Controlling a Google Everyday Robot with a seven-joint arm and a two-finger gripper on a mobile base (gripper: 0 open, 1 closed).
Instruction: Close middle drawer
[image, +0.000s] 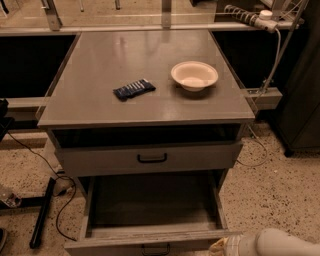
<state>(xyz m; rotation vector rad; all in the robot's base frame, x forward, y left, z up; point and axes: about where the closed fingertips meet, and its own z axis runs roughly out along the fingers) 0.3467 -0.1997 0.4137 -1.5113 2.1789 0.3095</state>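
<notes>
The grey middle drawer with a deep box and a small black bar handle (150, 206) stands pulled far out at the bottom centre of the frame. The pale gripper (218, 246) is in the lower right corner, just beside the right end of the drawer front, perhaps touching it; whether it is wide or narrow I cannot tell. On the flat grey cabinet top (100, 107) sit a round cream bowl (194, 75) and a dark blue packet (134, 89).
</notes>
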